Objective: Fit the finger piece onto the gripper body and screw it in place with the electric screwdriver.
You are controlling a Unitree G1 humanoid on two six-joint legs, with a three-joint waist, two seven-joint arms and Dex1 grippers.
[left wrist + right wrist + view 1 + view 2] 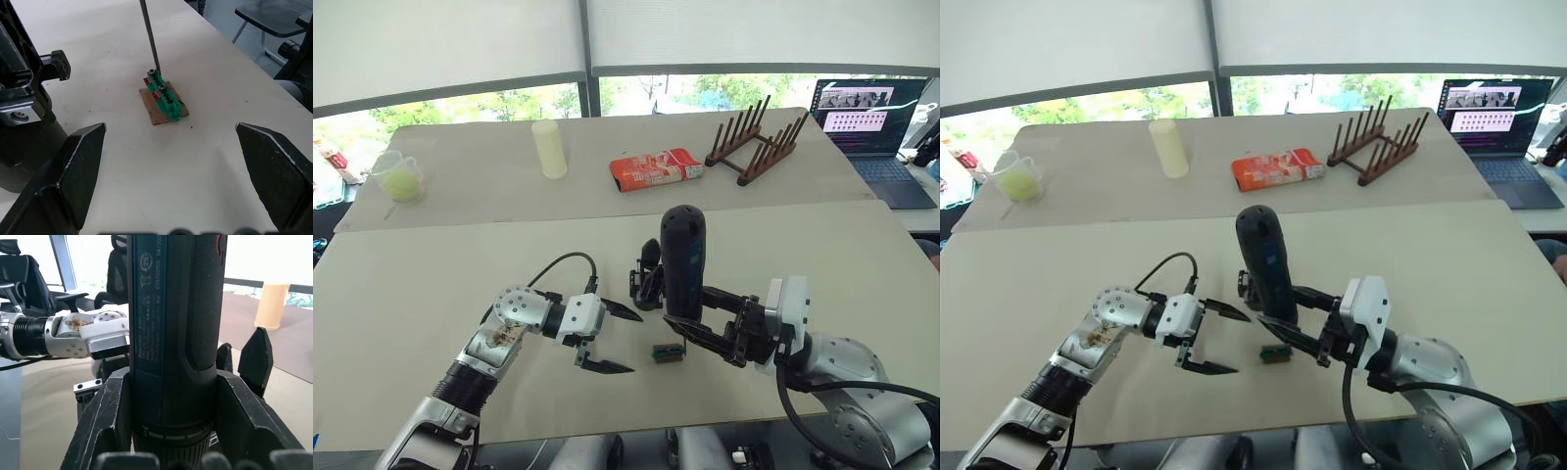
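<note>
While the right gripper (pixel 697 321) clamps the thick black electric screwdriver (pixel 683 260) upright, the left gripper (pixel 615 339) gapes empty.

The electric screwdriver (pixel 683 260) stands in front of the gripper body (pixel 647 278), hiding most of it in the head views; in the left wrist view the gripper body (pixel 22 103) is cut off by the picture's edge. The screwdriver's top and lower end run out of the right wrist view. Its thin metal bit (pixel 149 36) is cut off above in the left wrist view. The laptop (pixel 871 122) is clipped at the right edge.
</note>
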